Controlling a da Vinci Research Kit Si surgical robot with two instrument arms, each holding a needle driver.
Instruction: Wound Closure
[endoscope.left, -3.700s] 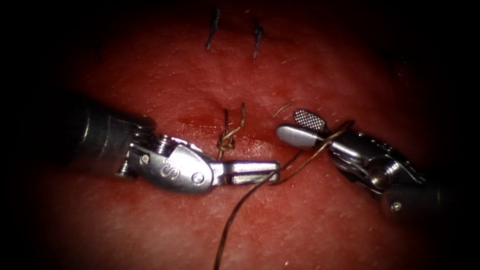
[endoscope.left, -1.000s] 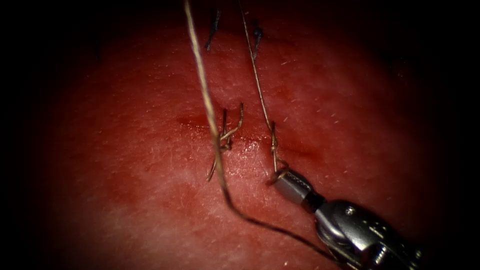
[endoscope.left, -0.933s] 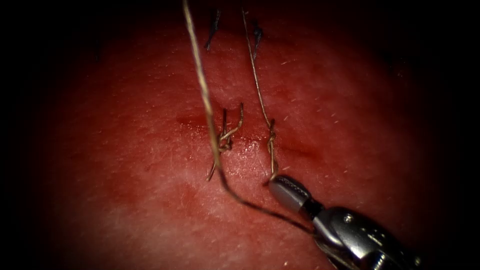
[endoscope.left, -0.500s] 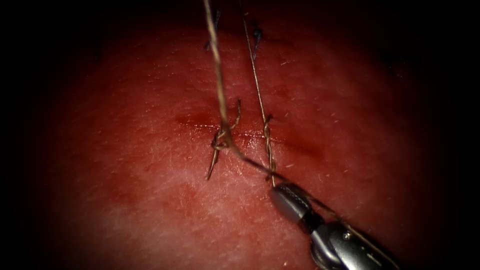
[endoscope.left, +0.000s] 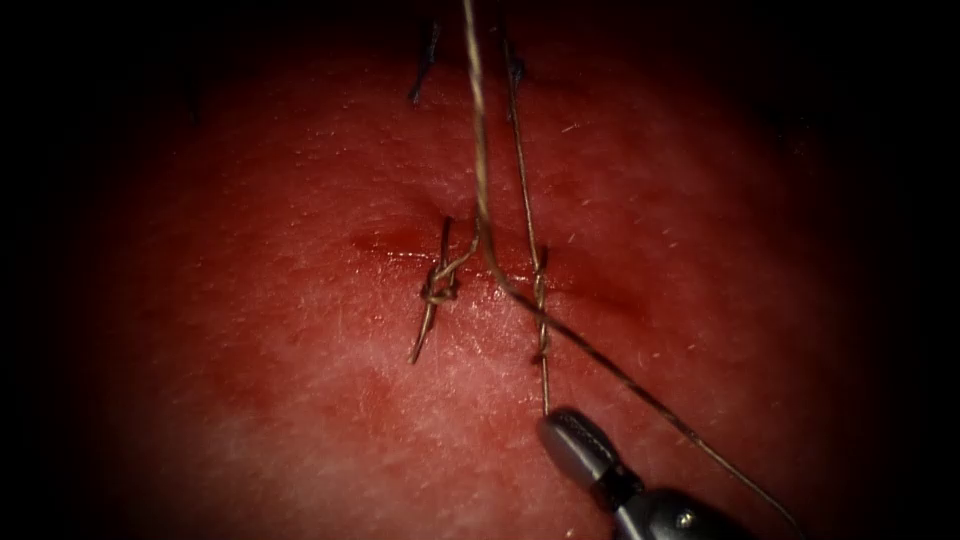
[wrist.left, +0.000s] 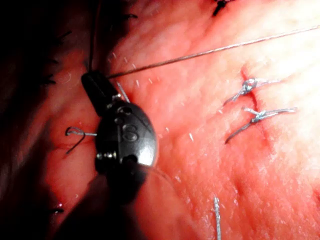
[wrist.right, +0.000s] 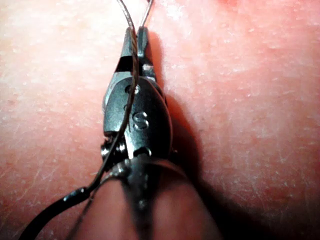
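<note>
**Tissue** (endoscope.left: 250, 330): pork belly with the cut (endoscope.left: 385, 242) running across mid-frame in the endoscope view.

**Finished knot** (endoscope.left: 437, 290): on the cut, left of centre, short ends trimmed.

**Second knot** (endoscope.left: 540, 300): on the cut, just right of the first, with the thread (endoscope.left: 478, 150) attached.

**Right hand** (endoscope.left: 556, 428): lower centre, jaws together on the short end of the thread below the second knot.

**Left hand** (wrist.left: 97, 82): jaws appear clamped on the long, taut strand.

**Needle:** its place cannot be told, and neither hand holds it.

**Hazards (judgement):**
- Too much pull on either strand could tear the tissue at the second knot or snap the thread.
- The short end could slip from the right hand's tips.
- The slack strand lying over the right hand's body could catch in its wrist joint.

**Views:**
- The right wrist view shows that draped strand and the grip at the tips.
- The endoscope view gives both knots against the cut.
- The left wrist view shows other stitches, not these two knots.
</note>
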